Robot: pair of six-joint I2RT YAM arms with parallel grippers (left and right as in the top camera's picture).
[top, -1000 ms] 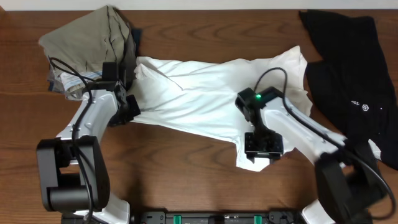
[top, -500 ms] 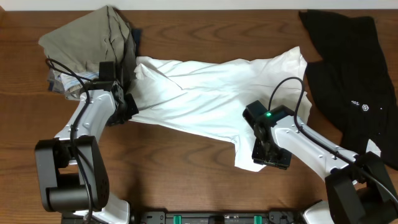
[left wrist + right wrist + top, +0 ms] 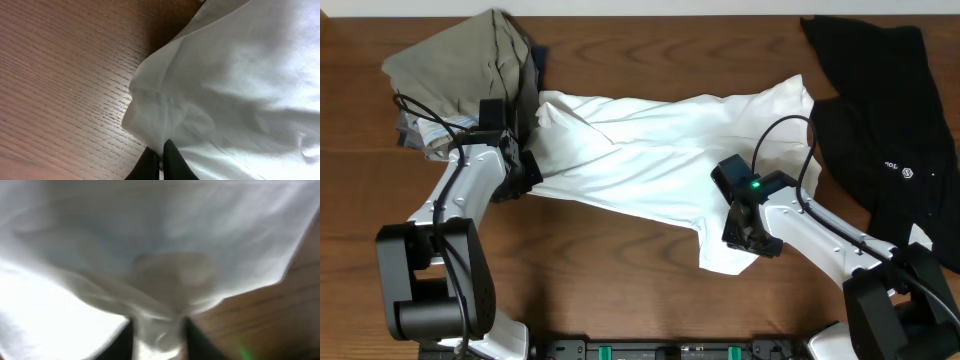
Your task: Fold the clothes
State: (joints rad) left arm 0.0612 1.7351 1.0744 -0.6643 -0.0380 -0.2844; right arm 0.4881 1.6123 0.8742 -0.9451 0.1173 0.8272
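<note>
A white T-shirt (image 3: 650, 160) lies crumpled across the middle of the wooden table, with one flap hanging toward the front edge. My left gripper (image 3: 525, 178) is shut on the shirt's left edge; in the left wrist view its black fingertips (image 3: 170, 159) pinch the white T-shirt (image 3: 235, 85) just above the wood. My right gripper (image 3: 750, 238) sits on the lower flap. In the right wrist view a bunch of the white T-shirt (image 3: 160, 280) lies between its two closing fingers (image 3: 126, 341). A black logo garment (image 3: 880, 120) lies at the right.
An olive-khaki garment (image 3: 460, 55) is heaped at the back left over a striped cloth (image 3: 420, 130), close behind my left arm. The black garment reaches the table's right edge. Bare wood (image 3: 600, 270) shows in front of the shirt.
My right gripper slid down and right along the shirt's lower flap, then drew back slightly, and its jaws narrowed on a bunch of cloth. The left arm stayed still.
</note>
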